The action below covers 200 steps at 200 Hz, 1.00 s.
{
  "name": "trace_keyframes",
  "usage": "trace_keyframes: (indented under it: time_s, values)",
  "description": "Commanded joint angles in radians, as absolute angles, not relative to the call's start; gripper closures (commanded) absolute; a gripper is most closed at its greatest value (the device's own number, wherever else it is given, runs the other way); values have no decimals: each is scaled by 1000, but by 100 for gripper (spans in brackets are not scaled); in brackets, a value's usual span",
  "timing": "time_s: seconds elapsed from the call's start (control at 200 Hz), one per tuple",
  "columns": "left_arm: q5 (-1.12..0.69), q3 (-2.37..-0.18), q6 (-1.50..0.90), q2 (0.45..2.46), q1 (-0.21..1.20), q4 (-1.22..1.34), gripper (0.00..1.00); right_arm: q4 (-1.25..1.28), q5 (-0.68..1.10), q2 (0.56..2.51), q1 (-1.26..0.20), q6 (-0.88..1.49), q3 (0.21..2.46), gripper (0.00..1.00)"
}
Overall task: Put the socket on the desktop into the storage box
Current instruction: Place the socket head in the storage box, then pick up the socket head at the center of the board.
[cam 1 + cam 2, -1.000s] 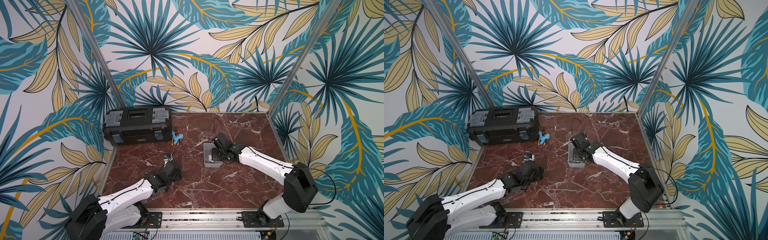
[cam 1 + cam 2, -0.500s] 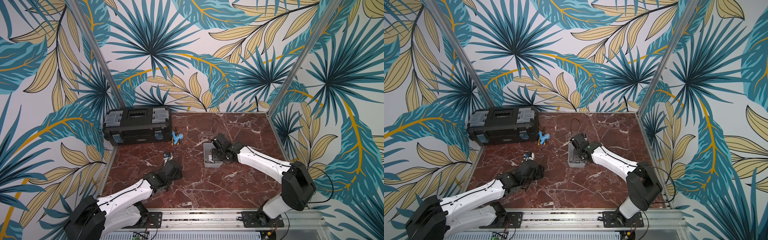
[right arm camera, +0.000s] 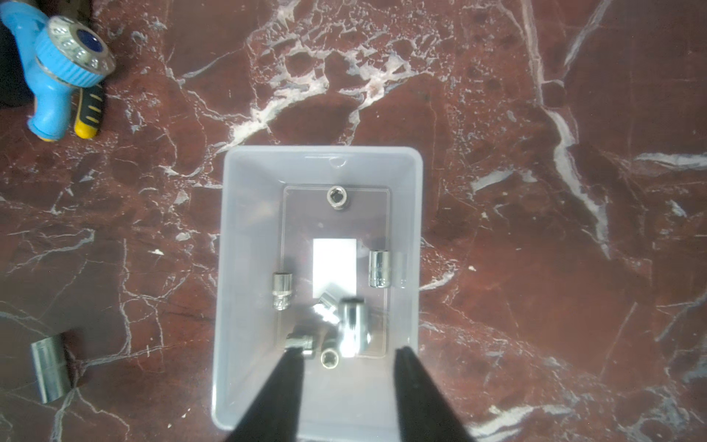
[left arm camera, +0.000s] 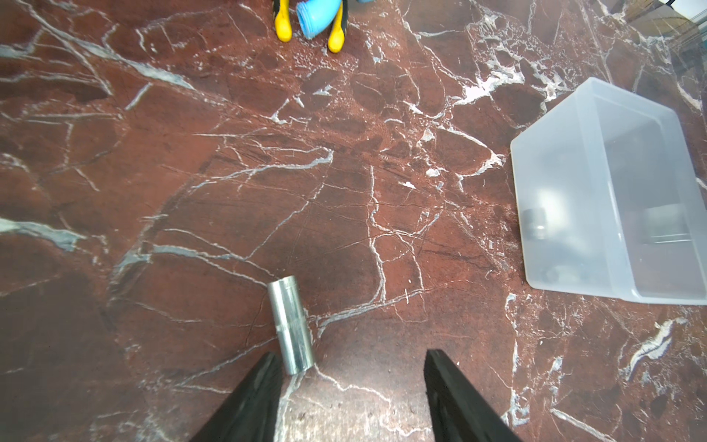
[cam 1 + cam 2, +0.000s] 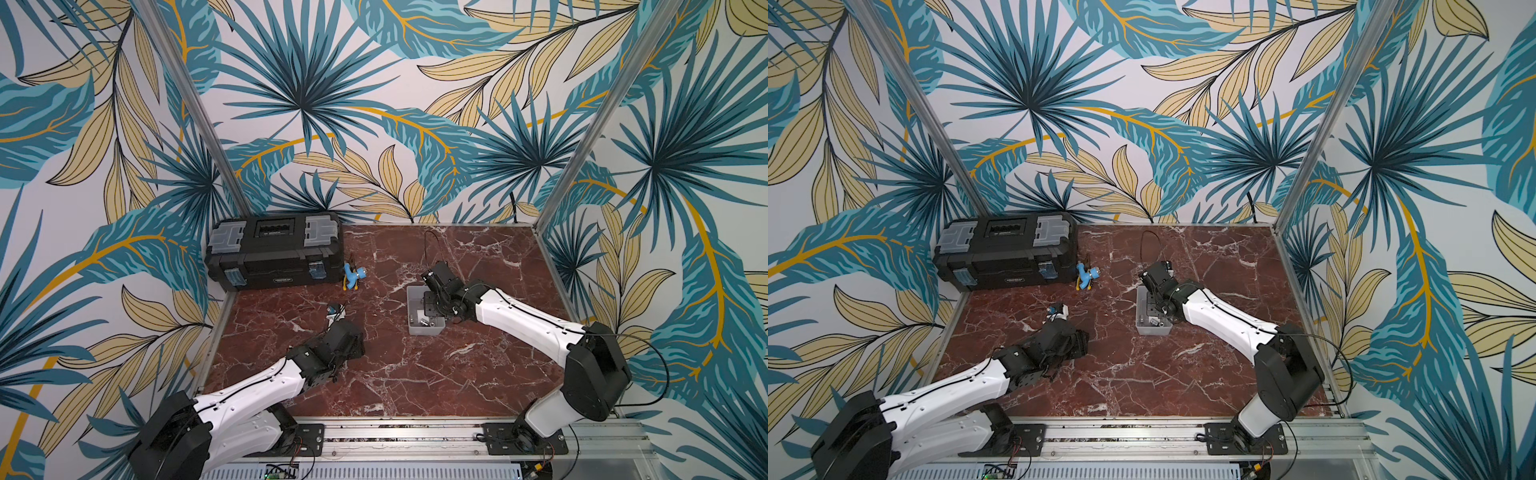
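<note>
Top views look down from high; wrist cameras peer closely past left gripper (image 4: pixel 350 352), right gripper (image 3: pixel 346 349), sharing the storage box (image 3: pixel 237 268).

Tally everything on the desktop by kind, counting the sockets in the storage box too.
Sockets inside the storage box: 7, one partly hidden
Socket lying on the desktop: 1
Storage box: 1
Black toolbox: 1
Blue spray nozzle: 1
Yellow-and-black-handled tool: 1, partly hidden
Total: 12

my left arm (image 5: pixel 249 388) lies low, stretched forward, left claw (image 4: pixel 350 354) parted and empty. my right arm (image 5: pixel 523 318) reaches inward, wrist tipped down, right claw (image 3: pixel 346 350) parted, gripping nothing.
</note>
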<state>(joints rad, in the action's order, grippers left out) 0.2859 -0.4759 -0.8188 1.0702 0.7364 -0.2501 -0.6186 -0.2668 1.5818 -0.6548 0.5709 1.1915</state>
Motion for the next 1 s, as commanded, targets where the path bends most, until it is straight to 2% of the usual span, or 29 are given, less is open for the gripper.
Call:
trace_keyframes:
  time_s: [0.0, 0.19, 0.331, 0.486, 0.731, 0.997]
  values:
    - [286, -474, -815, 1068, 725, -232, 36, -643, -276, 1520, -669, 559, 1200, 46]
    - [330, -538, -823, 1153, 709, -332, 37, -611, -267, 1422, -751, 567, 1159, 46]
    - [321, -571, -823, 1218, 705, -336, 37, -565, -293, 1394, -889, 567, 1133, 52]
    - [312, -595, -830, 1268, 692, -343, 39, -543, -326, 1399, -978, 591, 1121, 58]
    - [270, -613, -843, 1308, 629, -329, 43, -510, -331, 1379, -987, 650, 1044, 75]
    - [203, -650, -838, 1410, 604, -335, 50, -506, -337, 1351, -985, 669, 1010, 82]
